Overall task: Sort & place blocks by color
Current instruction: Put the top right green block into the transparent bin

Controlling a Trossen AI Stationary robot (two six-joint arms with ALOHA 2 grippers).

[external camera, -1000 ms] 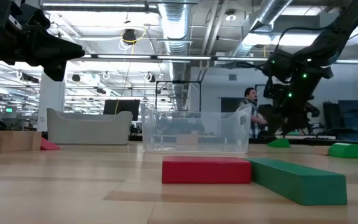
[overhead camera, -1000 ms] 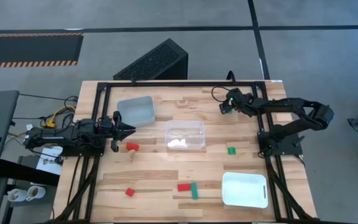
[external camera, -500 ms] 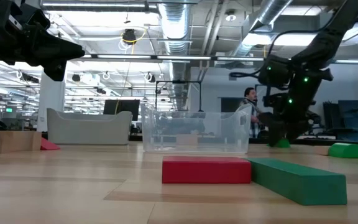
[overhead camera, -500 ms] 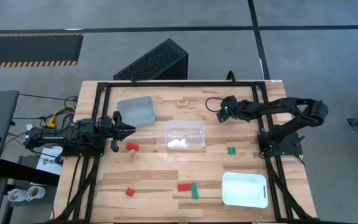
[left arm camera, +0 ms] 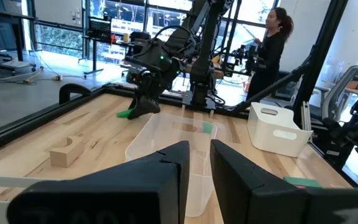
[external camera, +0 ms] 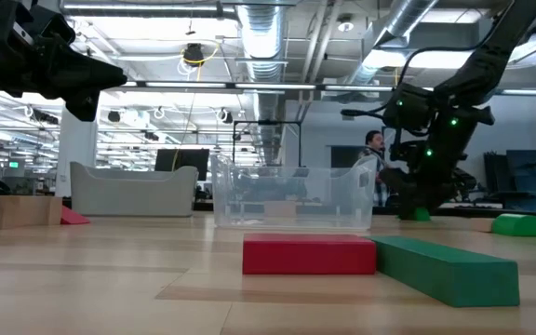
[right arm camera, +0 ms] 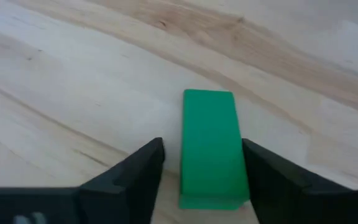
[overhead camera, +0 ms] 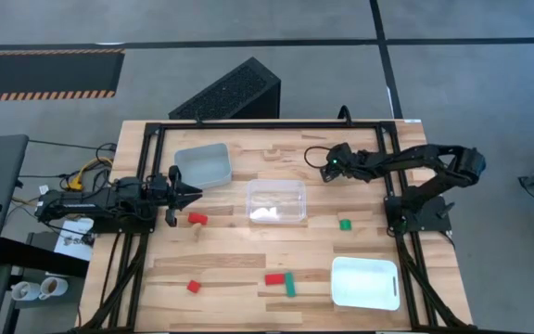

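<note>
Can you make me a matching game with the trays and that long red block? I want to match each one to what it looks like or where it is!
Things:
1. grey tray
2. clear tray
3. white tray
4. long red block

Clues:
A. see-through, mid-table
B. touching a green bar
C. nearest the left gripper
D. right-arm side, front corner

Pairs: 1-C, 2-A, 3-D, 4-B
</note>
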